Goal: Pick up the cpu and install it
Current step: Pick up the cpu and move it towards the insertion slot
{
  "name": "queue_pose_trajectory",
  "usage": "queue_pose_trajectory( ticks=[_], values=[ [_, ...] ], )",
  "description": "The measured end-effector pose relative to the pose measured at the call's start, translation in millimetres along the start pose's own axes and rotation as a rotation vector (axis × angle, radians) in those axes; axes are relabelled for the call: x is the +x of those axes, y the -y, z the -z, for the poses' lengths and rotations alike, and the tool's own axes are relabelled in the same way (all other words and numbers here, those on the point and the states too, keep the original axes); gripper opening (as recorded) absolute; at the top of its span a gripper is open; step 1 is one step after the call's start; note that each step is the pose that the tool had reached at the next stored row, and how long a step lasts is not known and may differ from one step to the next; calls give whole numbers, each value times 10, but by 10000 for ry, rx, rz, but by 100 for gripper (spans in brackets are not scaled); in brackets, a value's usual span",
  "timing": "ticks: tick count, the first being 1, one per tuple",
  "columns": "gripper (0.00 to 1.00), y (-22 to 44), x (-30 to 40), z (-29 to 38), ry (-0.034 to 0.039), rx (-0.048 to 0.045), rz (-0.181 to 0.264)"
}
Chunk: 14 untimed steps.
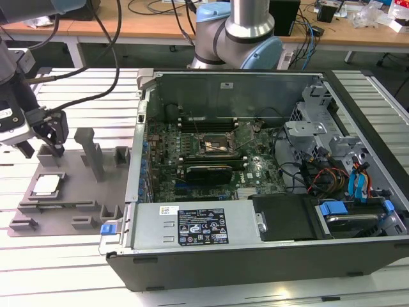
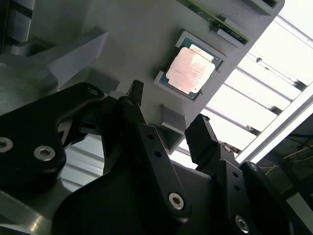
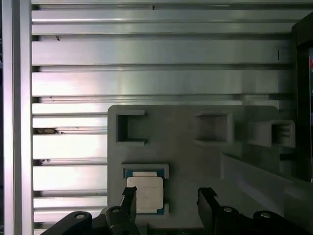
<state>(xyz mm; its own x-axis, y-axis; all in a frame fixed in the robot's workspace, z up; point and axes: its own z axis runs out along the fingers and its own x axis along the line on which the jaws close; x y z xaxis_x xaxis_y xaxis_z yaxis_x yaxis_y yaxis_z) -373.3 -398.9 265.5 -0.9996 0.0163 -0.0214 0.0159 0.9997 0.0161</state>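
one cpu [image 3: 145, 195] sits recessed in the grey tray [image 3: 181, 147], gripper [image 3: 167, 196] spread empty above.

An arm joint [image 1: 238, 32] is seen at 12 o'clock of the exterior view: brushed silver tube, light-blue rounded caps. At 9 o'clock the gripper [image 1: 43, 147] is matte black and is mounted under a white-and-grey wrist block [image 1: 13, 121], which is fed by black cables [image 1: 117, 45]. In the second wrist view the angular linkage fingers [image 2: 146, 142] are studded with silver round-head screws [image 2: 175, 199] and taper to narrow tips.
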Motion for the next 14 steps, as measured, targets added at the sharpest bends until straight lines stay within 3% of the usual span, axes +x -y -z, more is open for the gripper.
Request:
queue_pose_trajectory(
  ticks=[14],
  values=[
    [62, 2, 3, -142, 0, -1, 0]
  ],
)
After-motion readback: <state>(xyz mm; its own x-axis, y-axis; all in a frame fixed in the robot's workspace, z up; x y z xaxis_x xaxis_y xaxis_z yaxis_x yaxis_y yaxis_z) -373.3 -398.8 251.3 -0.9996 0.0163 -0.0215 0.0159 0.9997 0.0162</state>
